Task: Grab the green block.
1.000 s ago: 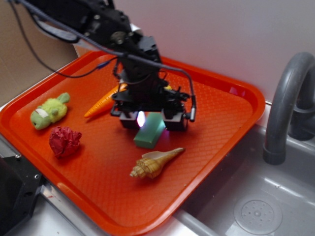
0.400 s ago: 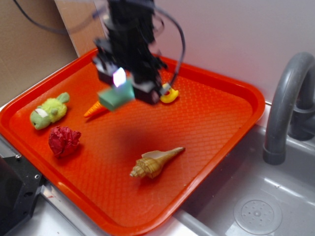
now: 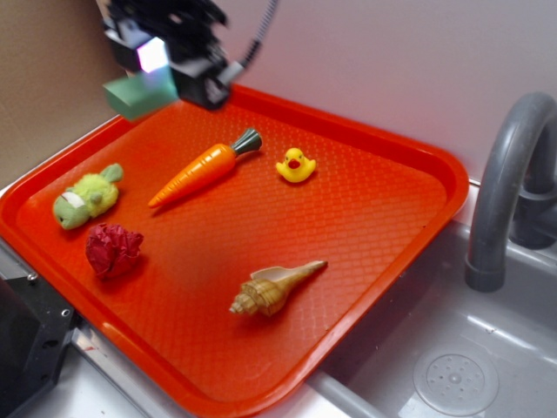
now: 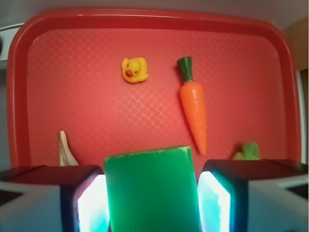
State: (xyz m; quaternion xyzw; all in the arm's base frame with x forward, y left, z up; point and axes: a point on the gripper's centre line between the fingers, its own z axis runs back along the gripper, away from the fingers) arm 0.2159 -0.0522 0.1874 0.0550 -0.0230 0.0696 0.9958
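The green block (image 3: 137, 94) hangs in the air above the middle of the orange tray (image 3: 392, 218), held in my gripper (image 3: 165, 74). In the wrist view the green block (image 4: 152, 191) fills the gap between the two lit fingers (image 4: 89, 205), and my gripper (image 4: 152, 203) is shut on it, high over the tray (image 4: 48, 96).
On the tray lie a carrot (image 3: 198, 171), a yellow duck (image 3: 296, 165), a seashell (image 3: 274, 290), a red crumpled ball (image 3: 114, 249) and a yellow-green plush toy (image 3: 87, 198). A sink (image 3: 452, 366) with a grey faucet (image 3: 505, 183) is on the right.
My gripper has risen off the tray with the green block in it and moved only a little sideways, uncovering the carrot and duck.
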